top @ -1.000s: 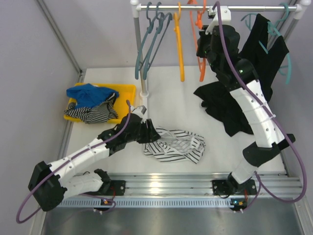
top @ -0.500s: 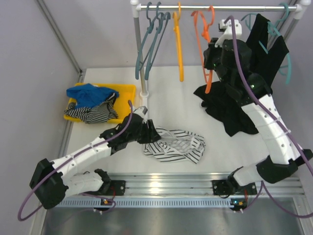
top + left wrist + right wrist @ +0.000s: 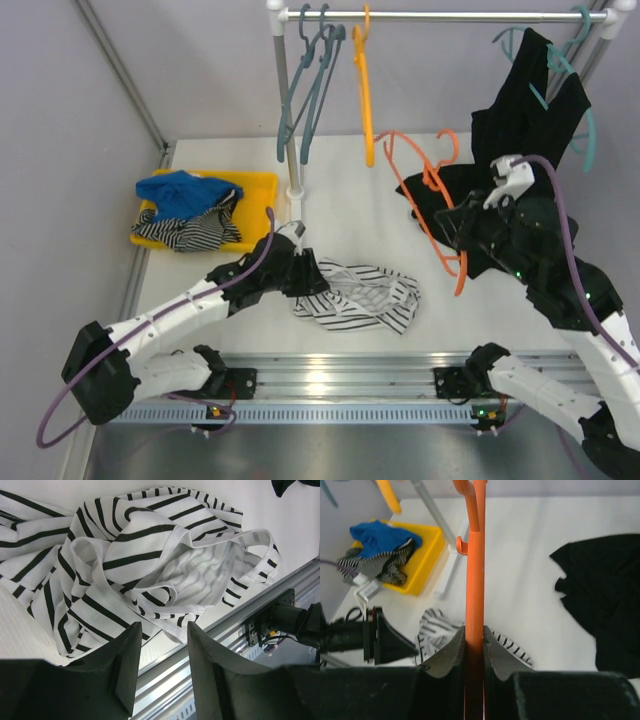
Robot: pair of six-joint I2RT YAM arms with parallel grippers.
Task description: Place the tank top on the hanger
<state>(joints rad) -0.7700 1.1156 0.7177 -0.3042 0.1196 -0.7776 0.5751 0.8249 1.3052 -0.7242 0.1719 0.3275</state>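
Note:
The tank top (image 3: pixel 362 297), white with thin black stripes, lies crumpled on the table near the front rail. It also shows in the left wrist view (image 3: pixel 150 565) and the right wrist view (image 3: pixel 436 630). My left gripper (image 3: pixel 312 276) is open and empty at the top's left edge, its fingertips (image 3: pixel 131 635) just over the hem (image 3: pixel 162 630). My right gripper (image 3: pixel 463 228) is shut on the red-orange hanger (image 3: pixel 431 180), holding it off the rack and tilted above the table to the right of the top. The hanger's bar (image 3: pixel 475 580) runs straight between the shut jaws (image 3: pixel 475 632).
A yellow tray (image 3: pixel 262 185) at the left holds a blue cloth and a bolder striped garment. The rack's pole (image 3: pixel 285 100) stands behind the top, with teal hangers (image 3: pixel 305 80) and a yellow-orange hanger (image 3: pixel 366 90). A black garment (image 3: pixel 530 100) hangs at the right; more black cloth (image 3: pixel 600 595) lies below it.
My right gripper has lifted the red-orange hanger off the rail and brought it down and nearer, over the right of the table. The left arm has barely moved.

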